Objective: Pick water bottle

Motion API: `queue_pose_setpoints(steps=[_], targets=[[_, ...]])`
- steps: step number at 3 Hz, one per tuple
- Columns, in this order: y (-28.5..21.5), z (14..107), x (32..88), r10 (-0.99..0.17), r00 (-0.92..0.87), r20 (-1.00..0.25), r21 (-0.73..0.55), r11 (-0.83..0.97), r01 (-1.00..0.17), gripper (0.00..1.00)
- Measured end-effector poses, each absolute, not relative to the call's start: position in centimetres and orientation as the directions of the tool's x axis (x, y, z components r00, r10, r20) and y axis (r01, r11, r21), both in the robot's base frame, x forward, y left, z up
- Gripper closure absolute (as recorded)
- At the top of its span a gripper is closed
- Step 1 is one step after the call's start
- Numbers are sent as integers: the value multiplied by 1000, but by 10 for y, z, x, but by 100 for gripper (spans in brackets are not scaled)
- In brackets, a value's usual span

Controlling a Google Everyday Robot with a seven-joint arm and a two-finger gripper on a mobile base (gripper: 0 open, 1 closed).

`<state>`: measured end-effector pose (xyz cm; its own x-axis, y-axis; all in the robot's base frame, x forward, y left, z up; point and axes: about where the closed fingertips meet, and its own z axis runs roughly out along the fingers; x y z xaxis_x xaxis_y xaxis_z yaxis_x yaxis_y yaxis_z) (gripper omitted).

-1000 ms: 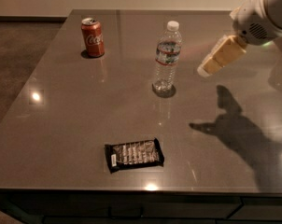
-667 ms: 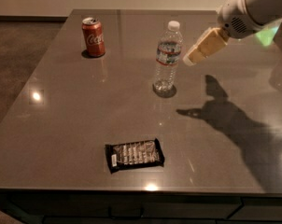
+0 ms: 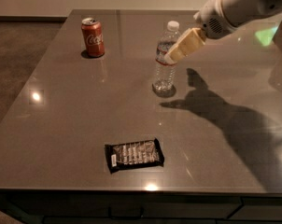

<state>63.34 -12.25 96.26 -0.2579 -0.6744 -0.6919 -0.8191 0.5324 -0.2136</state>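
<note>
Gripper at water bottle label, open, not holding, table ctr, edges well off

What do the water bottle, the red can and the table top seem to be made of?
Water bottle: probably clear thin plastic; the table shows through it. Red can: likely painted metal, silvery at its top. Table top: glossy grey-brown, perhaps polished stone or laminate; it mirrors lights. The gripper, beige and matte like plastic, overlaps the bottle's upper half in this view.
</note>
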Motion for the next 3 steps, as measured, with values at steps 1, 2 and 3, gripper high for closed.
queue_pose_setpoints(steps=[1, 2, 3], targets=[[-97, 957, 631, -662, -235, -711, -165, 482, -860, 2], [-84, 955, 627, -657, -216, -722, -144, 448, -883, 24], [-77, 954, 624, -653, -204, -729, -132, 427, -895, 47]])
